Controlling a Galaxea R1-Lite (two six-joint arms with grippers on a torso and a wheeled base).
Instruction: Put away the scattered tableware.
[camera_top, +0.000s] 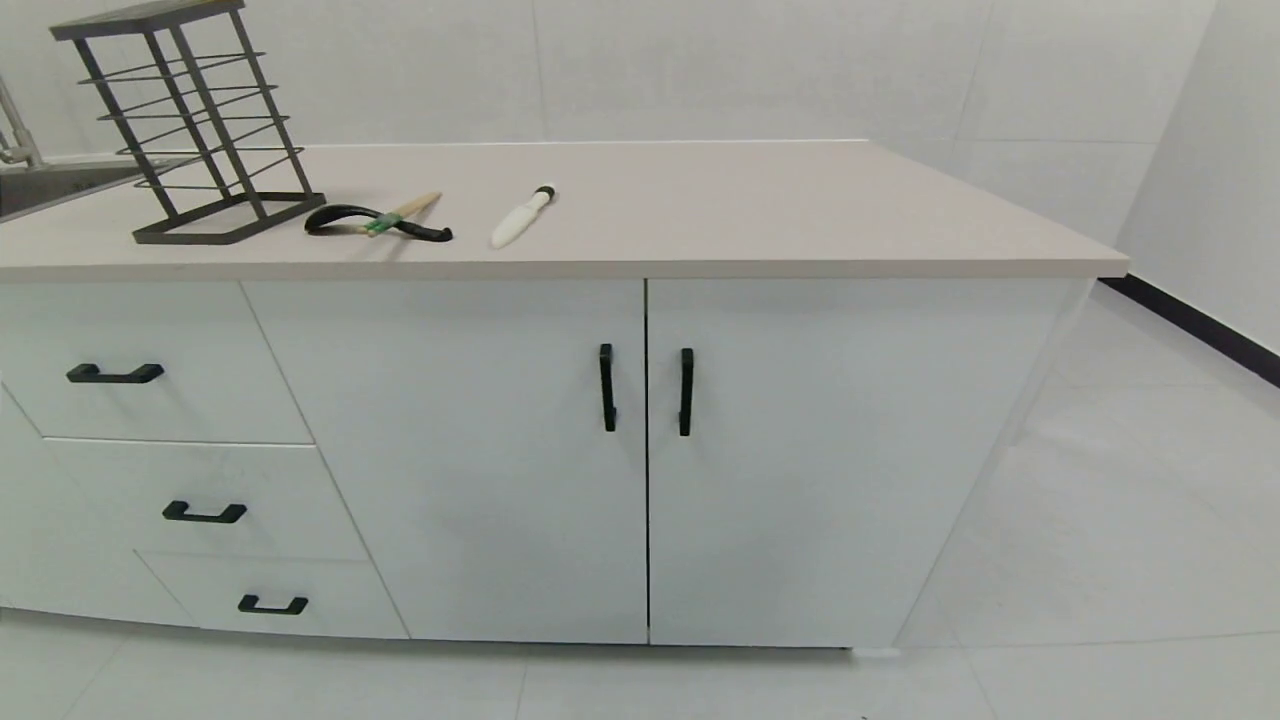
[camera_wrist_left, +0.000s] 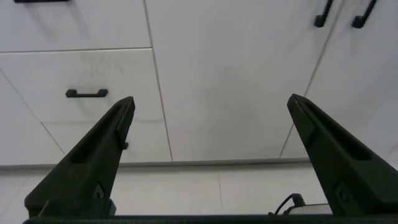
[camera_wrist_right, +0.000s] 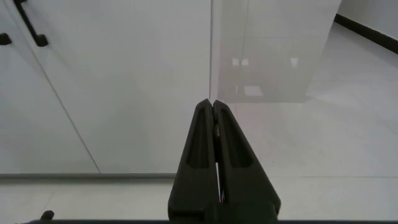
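The counter (camera_top: 800, 210) has lots of bare top to the right of the knife (camera_top: 520, 220), out to its right edge. The black spoon (camera_top: 340, 218), a wooden stick (camera_top: 405, 212) touching it, and the white knife lie near the front edge beside the rack (camera_top: 150, 18), high above both grippers.

The left gripper (camera_wrist_left: 211, 101) is wide open and holds nothing. It sits low, facing the drawers (camera_wrist_left: 81, 68) and doors (camera_wrist_left: 236, 74).

The right gripper (camera_wrist_right: 212, 104) is closed tight on nothing. It sits low by the cupboard's (camera_wrist_right: 124, 81) end corner, with bare floor (camera_wrist_right: 323, 143) beside it.
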